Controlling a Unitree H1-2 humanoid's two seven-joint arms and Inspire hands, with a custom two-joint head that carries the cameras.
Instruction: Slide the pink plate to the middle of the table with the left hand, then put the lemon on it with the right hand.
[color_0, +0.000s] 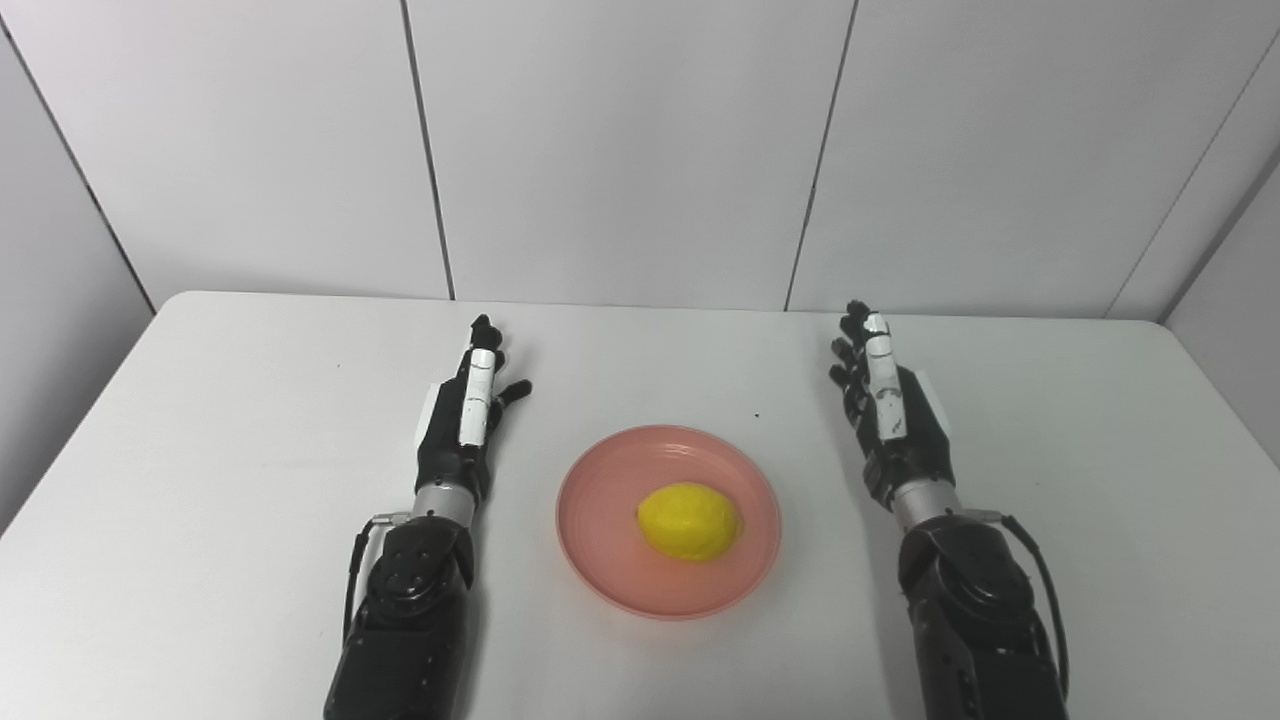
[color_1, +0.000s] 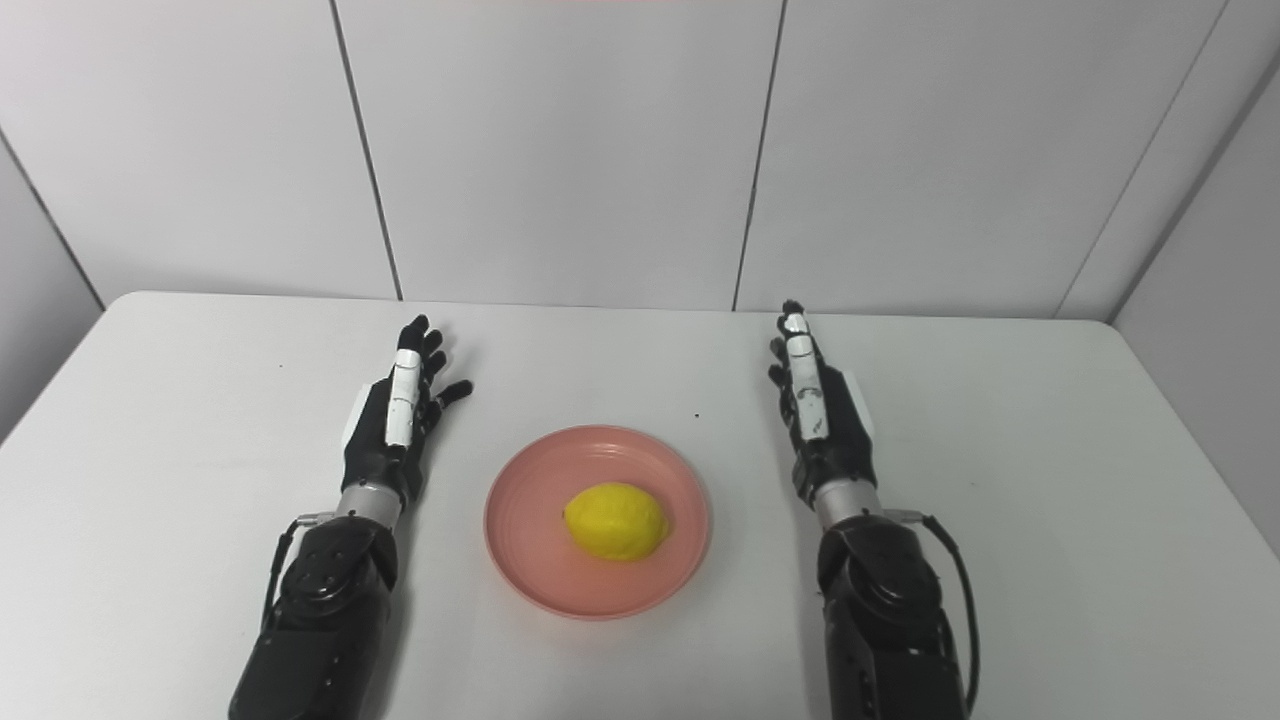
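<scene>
Between open robot hands (color_0: 470, 410) (color_0: 890, 405): lemon (color_0: 688, 521) on pink plate (color_0: 600, 480).

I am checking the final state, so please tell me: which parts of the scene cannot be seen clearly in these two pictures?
- Underside of the lemon and the pink plate beneath it: hidden by the lemon, both views.
- Palms of the left hand and right hand: turned away from the cameras.
- Upper arms: cut off by the bottom edge.
- Table near edge: outside both pictures.

Left hand (color_0: 468, 415) and right hand (color_0: 890, 405) empty, edge-up, fingers (color_0: 483, 362) extended forward, well apart.
</scene>
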